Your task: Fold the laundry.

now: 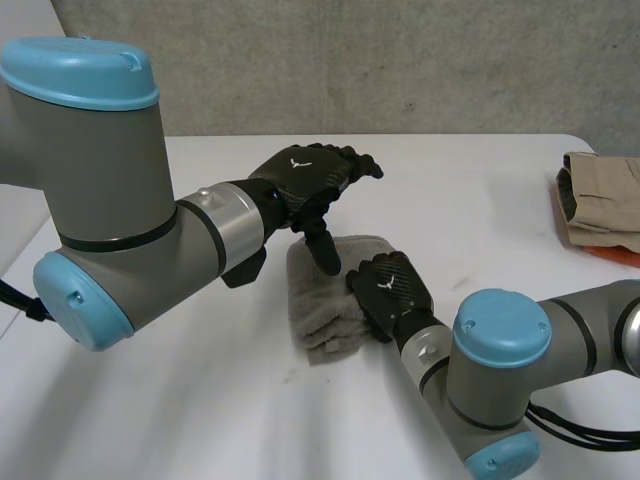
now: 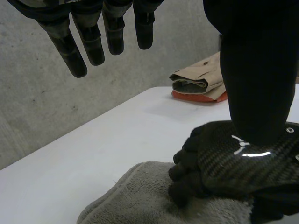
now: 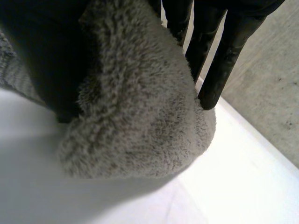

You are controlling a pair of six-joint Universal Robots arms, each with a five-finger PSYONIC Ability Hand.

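Right hand (image 1: 392, 287) clamps towel (image 1: 316, 310).
We pinch its edge to hold the fold; left hand (image 1: 305, 178) above, fingers (image 2: 91, 44) straight, empty.

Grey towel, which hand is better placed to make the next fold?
Probably the right. The right hand grips the grey towel at its edge between thumb and fingers; the left hand is open above it.

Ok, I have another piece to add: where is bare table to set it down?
Free: the table between towel and folded pile, and its far edge beyond the left hand. Crowded: the towel, with the left hand above it and the right hand gripping it.
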